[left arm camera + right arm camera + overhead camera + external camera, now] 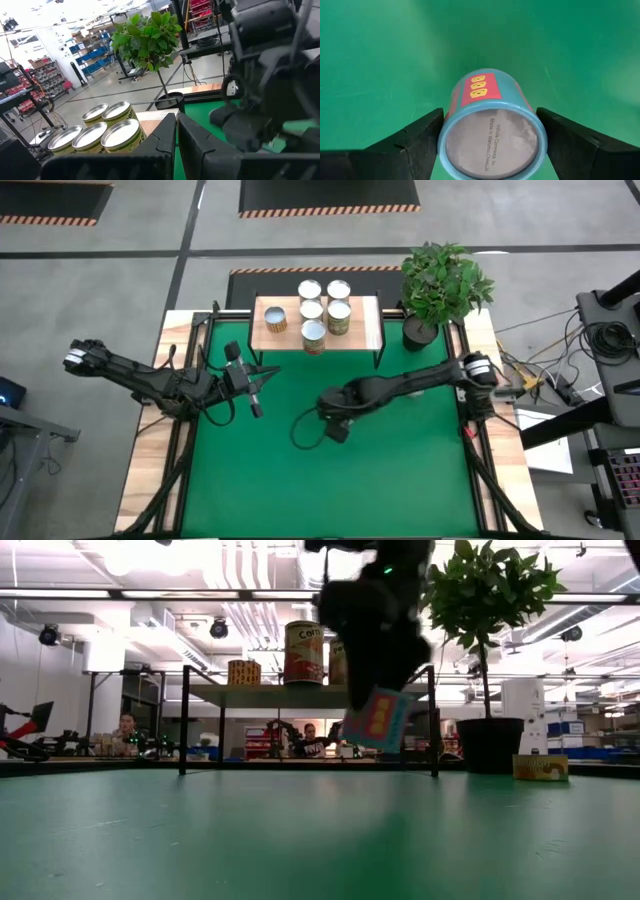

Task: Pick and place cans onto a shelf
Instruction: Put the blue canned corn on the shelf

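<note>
Shelf (366,322), small raised platform with light wood top and thin black legs, stands at far edge of green table mat (330,470), middle. Six small cylindrical tins with shiny silver tops (313,333) stand upright on it, clustered together; in the low view one reads "Corn" on a tan and red label. Seventh can, blue-sided cylinder with a red label panel bearing yellow marks (490,127), sits between the fingers of the right gripper (337,430), grasped by its sides, lifted off the mat and tilted in the low view. That gripper hangs over mid-table, nearer than the shelf and a bit right of its centre. Left gripper (256,397) clenched, holding nothing, fingers (167,140) pressed together, hovering left of centre, just near of the shelf's left end. Green leafy plant in black pot (440,290) stands at far right, beside the shelf. Two people show in the room beyond, low view.
</note>
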Robot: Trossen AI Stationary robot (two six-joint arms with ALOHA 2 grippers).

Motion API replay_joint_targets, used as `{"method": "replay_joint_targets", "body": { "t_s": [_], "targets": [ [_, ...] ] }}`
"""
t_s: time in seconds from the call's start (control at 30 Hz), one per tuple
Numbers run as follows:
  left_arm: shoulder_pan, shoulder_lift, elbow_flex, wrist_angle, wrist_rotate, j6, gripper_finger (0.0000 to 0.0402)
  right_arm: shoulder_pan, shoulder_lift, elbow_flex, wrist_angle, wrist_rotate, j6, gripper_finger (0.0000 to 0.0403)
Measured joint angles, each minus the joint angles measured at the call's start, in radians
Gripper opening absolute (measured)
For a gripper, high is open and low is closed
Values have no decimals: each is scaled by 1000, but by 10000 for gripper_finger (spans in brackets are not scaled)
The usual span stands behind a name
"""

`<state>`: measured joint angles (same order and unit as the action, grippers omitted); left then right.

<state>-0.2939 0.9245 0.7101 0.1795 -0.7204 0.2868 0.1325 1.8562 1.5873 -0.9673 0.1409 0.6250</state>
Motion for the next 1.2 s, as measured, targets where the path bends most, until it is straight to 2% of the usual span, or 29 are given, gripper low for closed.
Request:
{"method": "replay_joint_targets", "body": {
  "t_s": [0.3,0.53,0.67,0.8,0.93,1.1,1.2],
  "targets": [
    [0,0,0,-8,0,-8,0,-43,96,97,2,-17,-131,298],
    [0,0,0,-10,0,-7,0,-51,125,111,8,-18,-154,343],
    [0,0,0,-10,-1,-8,0,-53,111,111,4,-10,-154,357],
    [0,2,0,-17,-1,-24,0,-44,44,117,-10,-5,-160,358],
    [0,5,0,-37,-2,-61,0,-1,-46,79,-29,77,-193,359],
    [0,30,0,-53,4,-154,0,74,-182,-53,-8,154,-220,359],
    [0,62,0,-56,43,-217,0,115,-270,-191,88,172,-220,356]
  ]
}}
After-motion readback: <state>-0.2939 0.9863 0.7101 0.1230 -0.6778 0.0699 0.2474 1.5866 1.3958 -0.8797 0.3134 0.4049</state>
